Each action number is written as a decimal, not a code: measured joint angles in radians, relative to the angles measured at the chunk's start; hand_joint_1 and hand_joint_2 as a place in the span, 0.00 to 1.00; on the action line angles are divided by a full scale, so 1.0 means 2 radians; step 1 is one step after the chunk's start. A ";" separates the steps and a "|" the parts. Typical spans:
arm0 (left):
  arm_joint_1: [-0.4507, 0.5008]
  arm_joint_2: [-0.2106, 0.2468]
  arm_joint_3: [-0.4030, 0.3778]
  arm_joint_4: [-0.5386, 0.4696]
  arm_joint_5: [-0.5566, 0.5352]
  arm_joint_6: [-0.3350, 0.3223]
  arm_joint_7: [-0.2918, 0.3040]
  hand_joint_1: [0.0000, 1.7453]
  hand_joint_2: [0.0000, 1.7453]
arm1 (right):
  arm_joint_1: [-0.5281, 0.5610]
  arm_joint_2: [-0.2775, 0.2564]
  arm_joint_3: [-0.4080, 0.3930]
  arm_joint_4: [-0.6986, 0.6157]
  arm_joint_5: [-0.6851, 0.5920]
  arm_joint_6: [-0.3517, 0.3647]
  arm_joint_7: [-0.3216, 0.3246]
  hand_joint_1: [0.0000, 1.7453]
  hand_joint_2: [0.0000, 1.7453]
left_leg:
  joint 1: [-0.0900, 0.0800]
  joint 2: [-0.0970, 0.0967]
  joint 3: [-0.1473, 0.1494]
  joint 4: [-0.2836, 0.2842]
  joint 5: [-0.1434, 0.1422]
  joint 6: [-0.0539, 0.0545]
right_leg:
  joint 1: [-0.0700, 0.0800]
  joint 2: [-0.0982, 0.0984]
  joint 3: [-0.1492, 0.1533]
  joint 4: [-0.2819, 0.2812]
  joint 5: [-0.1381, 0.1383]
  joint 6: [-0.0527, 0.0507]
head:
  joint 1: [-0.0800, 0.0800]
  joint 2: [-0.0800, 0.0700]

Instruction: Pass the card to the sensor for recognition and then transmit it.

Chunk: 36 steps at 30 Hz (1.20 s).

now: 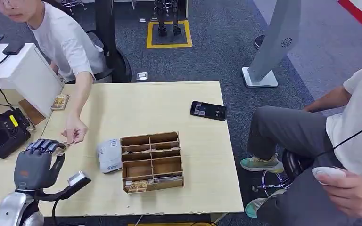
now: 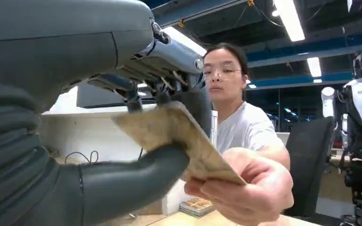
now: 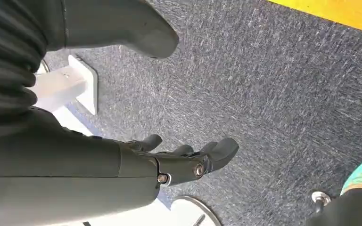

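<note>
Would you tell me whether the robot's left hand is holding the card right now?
Yes, held. In the left wrist view the left hand pinches the card between thumb and fingers, while a person's hand grips its far end.

Even, bright light from ceiling strip lights [image 2: 290,19]; close parts slightly blurred.

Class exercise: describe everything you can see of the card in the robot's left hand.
The thin tan wooden-looking card is flat and rectangular, with a mottled brownish face. It is tilted, one corner sloping down toward the person. The robot's grey left hand pinches it between thick thumb and darker fingers, while the person's hand grips its far end. It is held above the pale wooden table's edge, touching nothing else.
</note>
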 joint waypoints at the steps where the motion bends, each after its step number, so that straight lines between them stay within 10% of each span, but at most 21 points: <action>1: 0.000 0.000 0.000 0.000 0.001 0.000 0.000 1.00 1.00 | 0.000 0.000 0.000 0.000 0.000 0.000 0.000 0.00 1.00 | 0.000 0.000 0.000 0.000 0.000 0.000 | 0.000 0.000 0.000 0.000 0.000 0.000 | 0.000 0.000; 14: 0.002 0.002 0.002 -0.001 0.120 -0.049 -0.040 1.00 1.00 | 0.000 0.000 0.000 0.000 0.000 -0.001 0.002 0.00 1.00 | 0.000 0.000 0.000 0.000 0.000 0.000 | 0.000 0.000 0.000 0.000 0.000 0.000 | 0.000 0.000; 25: 0.000 -0.026 0.005 -0.016 0.293 -0.217 0.000 1.00 1.00 | 0.000 0.001 0.000 0.000 0.000 -0.003 0.006 0.00 1.00 | 0.000 0.000 0.000 0.000 0.000 0.000 | 0.000 0.000 0.000 0.000 0.000 0.000 | 0.000 0.000; 36: -0.007 -0.064 0.007 -0.021 0.347 -0.243 0.026 1.00 1.00 | -0.002 0.003 0.000 0.000 0.000 -0.005 0.004 0.00 1.00 | 0.000 0.000 0.000 0.000 0.000 0.000 | 0.000 0.000 0.000 0.000 0.000 0.000 | 0.000 0.000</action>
